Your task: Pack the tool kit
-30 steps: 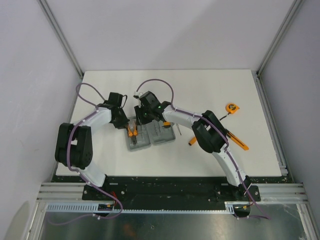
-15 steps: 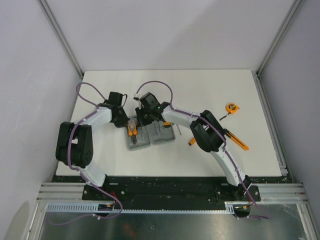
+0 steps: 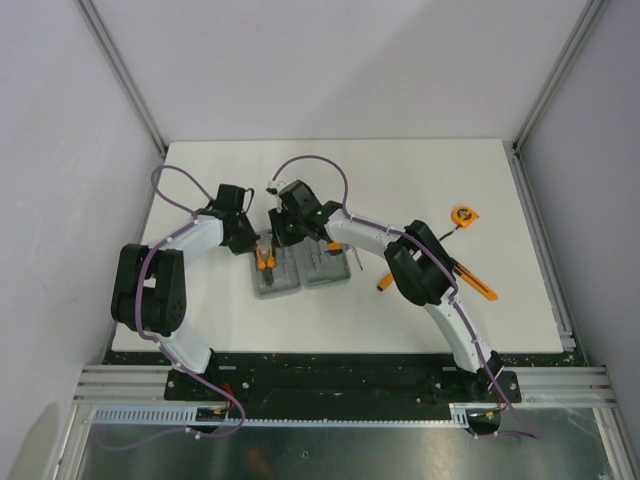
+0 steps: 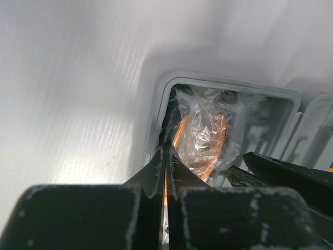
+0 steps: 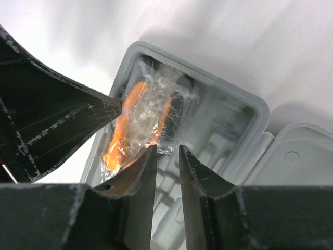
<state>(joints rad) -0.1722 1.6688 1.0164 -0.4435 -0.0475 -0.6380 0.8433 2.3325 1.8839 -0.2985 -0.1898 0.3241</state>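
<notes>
Top view: case [image 3: 300, 283], grey with rounded corners, lies open in two halves at the centre of the white surface [image 3: 400, 180]. Both arms reach in over its upper-left corner and hide their jaws, so neither opening can be read here. An orange tool [image 3: 263, 262] lies in the left half. Only this view shows the loose pieces right of the case: tape measure [image 3: 463, 215] right of centre, orange-and-black knife [image 3: 476, 283] below it, small orange screwdriver [image 3: 384, 284] just beside the right arm's elbow. Left wrist view: left jaws are pressed flat together with no gap, tips at the tray's near-left rim; whether they nip anything cannot be told. Here the orange tool is seen wrapped in crinkled clear film, along the left side of the moulded tray. The right arm's fingers [image 4: 281, 174] enter at lower right. Right wrist view: right jaws are narrowly parted, with bare grey tray between them and the frame-left finger at the film's lower edge. The left arm's finger [image 5: 62, 125] crosses from frame left. The second half, lower right, bears a small round moulded mark.
</notes>
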